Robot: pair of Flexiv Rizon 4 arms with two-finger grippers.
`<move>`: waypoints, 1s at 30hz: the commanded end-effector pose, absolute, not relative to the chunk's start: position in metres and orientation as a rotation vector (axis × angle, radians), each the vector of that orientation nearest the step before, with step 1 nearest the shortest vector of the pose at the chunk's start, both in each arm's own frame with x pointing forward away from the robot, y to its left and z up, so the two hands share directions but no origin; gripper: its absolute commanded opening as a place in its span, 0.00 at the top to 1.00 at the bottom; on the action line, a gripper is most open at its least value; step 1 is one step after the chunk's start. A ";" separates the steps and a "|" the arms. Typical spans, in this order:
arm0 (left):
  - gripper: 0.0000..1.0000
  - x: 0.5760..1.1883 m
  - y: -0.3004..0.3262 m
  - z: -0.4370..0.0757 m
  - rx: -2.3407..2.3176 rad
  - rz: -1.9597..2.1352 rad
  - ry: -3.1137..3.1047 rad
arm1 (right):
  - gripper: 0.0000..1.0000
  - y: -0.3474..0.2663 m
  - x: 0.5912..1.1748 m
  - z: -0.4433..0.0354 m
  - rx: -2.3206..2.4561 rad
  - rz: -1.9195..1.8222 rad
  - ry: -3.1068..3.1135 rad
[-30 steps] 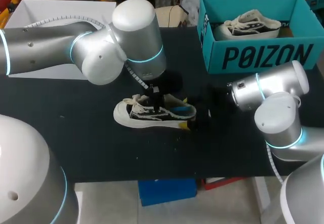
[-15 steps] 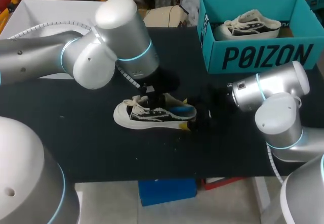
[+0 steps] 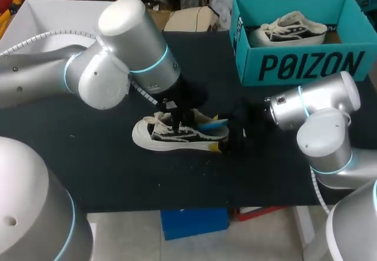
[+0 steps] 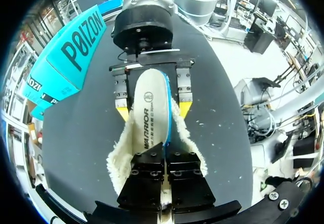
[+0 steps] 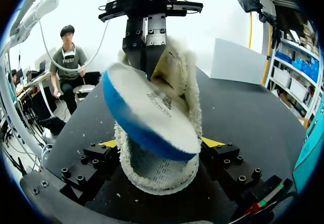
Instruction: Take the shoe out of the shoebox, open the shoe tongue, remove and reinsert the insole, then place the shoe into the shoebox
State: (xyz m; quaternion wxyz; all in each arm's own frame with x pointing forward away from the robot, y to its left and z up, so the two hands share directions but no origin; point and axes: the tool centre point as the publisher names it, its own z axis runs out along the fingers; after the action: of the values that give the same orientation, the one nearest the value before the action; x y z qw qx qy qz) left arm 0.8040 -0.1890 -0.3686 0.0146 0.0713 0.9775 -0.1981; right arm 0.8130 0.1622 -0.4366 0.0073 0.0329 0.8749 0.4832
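**Insole half out, with a risk of dragging the shoe along**

Nearest, on the black table (image 3: 118, 178): shoe (image 3: 171, 134) resting on its sole, heel clamped from both sides between the yellow tips of the right gripper (image 5: 159, 150). Directly over the shoe's opening, left gripper (image 4: 163, 178) pinched tight on the insole (image 4: 149, 115), fingers closed with the foam edge between them. Insole tilted up out of the shoe, blue underside showing, rounded heel end raised over the collar. Front end hidden behind the fingers, so no telling whether free of the toe.

Likely trouble, first: a steep or hasty lift hauling the whole shoe upward, given the snug fleecy lining, and slipping the heel out of the right-hand clamp. Second: a thin pinch on soft foam, so possible sliding or folding mid-pull, leaving the insole jammed crooked inside. Third: both claws close together around one small shoe, so little room, and a sideways swing risks knocking finger against finger.

Farther off, at the table's back right: teal shoebox (image 3: 294, 66), open, with a second shoe (image 3: 288, 28) already lying inside. Tight fit for the return later, with a risk of landing on that one or catching the box wall.
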 end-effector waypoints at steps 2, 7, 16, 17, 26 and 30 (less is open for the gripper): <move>1.00 0.806 -0.204 -0.378 0.295 -0.659 3.030 | 1.00 0.162 0.811 -0.437 0.103 1.508 2.738; 1.00 0.805 -0.215 -0.383 0.332 -0.669 3.043 | 1.00 0.162 0.811 -0.437 0.103 1.508 2.738; 0.65 0.801 -0.219 -0.377 0.452 -0.741 2.992 | 1.00 0.162 0.811 -0.437 0.103 1.508 2.738; 0.67 0.799 -0.219 -0.376 0.463 -0.745 2.982 | 1.00 0.162 0.811 -0.437 0.103 1.508 2.738; 0.58 0.795 -0.229 -0.370 0.533 -0.805 2.899 | 1.00 0.162 0.811 -0.437 0.103 1.508 2.738; 0.59 0.794 -0.240 -0.374 0.556 -0.827 2.892 | 1.00 0.162 0.811 -0.437 0.103 1.508 2.738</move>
State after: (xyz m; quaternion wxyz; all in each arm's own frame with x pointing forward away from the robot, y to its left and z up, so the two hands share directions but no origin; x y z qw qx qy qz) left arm 0.7935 -0.2320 -0.3658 0.0412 0.1800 0.9461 -0.2661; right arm 0.8127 0.1616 -0.4365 0.0073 0.0327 0.8747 0.4834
